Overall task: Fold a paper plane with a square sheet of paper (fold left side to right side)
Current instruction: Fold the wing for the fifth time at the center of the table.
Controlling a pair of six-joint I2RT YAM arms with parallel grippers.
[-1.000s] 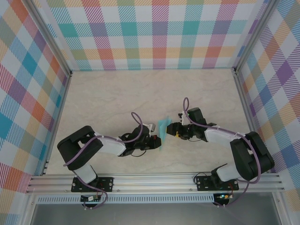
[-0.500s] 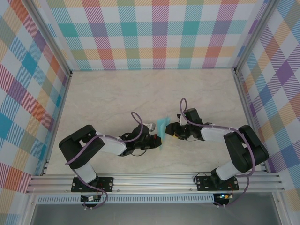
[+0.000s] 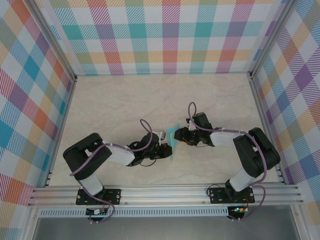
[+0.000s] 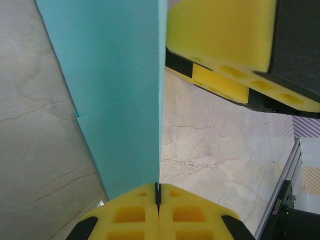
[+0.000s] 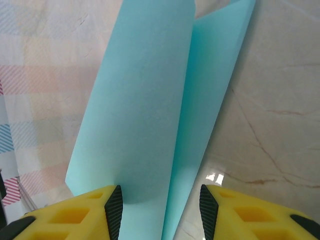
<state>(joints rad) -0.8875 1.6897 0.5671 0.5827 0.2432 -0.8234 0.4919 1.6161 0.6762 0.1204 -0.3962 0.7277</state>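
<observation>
Near the middle of the table [image 3: 115,105], a little toward the arms' bases, the square sheet of paper [image 3: 173,135] stands up on edge between the two grippers instead of lying flat. The left gripper [image 4: 158,192] has its yellow pads pressed together on the sheet's lower edge, pinching it so the paper rises straight out of the jaws. I take that as the anchor, steadying the sheet while the other side is worked.

The right gripper [image 5: 160,200] meets it from the opposite side with its fingers [image 5: 112,210] spread. The paper runs up between them in a soft curl, one layer bowed over the other, with no flat crease pressed in yet. To my eye the fold is about half made.

What crowds the work is the arms themselves. They sit nose to nose, and from the left wrist the right gripper's yellow finger looms just beside the sheet, leaving little room to swing. A purple cable [image 3: 145,125] loops over the left wrist. The checked walls [image 3: 165,35] and the front rail [image 3: 165,192] are well apart from all this.
</observation>
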